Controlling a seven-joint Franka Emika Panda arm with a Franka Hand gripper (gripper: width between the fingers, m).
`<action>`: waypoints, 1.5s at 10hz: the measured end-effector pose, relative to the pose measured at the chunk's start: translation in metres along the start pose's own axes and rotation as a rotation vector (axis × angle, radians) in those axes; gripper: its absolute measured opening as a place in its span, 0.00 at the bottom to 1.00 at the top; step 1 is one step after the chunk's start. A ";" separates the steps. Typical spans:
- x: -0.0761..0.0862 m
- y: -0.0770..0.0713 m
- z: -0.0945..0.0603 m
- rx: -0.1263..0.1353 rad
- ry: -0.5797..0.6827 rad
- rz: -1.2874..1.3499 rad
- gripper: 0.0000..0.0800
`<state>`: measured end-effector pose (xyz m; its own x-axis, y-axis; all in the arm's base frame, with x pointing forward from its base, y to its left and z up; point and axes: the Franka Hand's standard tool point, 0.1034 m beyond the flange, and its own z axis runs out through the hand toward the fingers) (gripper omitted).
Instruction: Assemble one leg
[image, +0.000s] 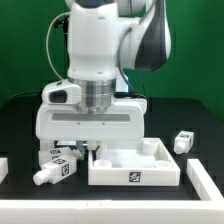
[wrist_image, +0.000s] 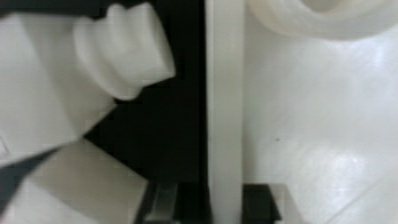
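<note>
The white square tabletop (image: 135, 176) lies on the black table, open side up. My gripper (image: 88, 150) is down at its wall on the exterior view's left. In the wrist view the two dark fingers (wrist_image: 169, 205) stand on either side of that thin upright wall (wrist_image: 222, 90), close against it, so my gripper (wrist_image: 217, 206) is shut on the tabletop. A round corner boss (wrist_image: 320, 20) of the tabletop shows inside the wall. One leg (wrist_image: 107, 60) lies just outside the wall, round stub end toward it. Two tagged legs (image: 55, 170) lie together outside that wall.
Another tagged leg (image: 183, 142) lies apart on the exterior view's right. A white part (image: 207, 182) reaches in at the lower right edge, and another white piece (image: 3, 168) at the left edge. The arm's white body hides the table behind.
</note>
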<state>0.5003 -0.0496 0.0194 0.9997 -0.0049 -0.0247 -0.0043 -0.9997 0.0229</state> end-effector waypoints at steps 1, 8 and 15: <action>0.006 -0.006 -0.002 0.007 -0.005 0.042 0.07; 0.022 -0.014 -0.001 0.011 -0.009 0.084 0.07; 0.086 -0.030 0.004 -0.021 0.053 0.037 0.07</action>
<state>0.5864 -0.0203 0.0128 0.9987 -0.0405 0.0296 -0.0418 -0.9982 0.0435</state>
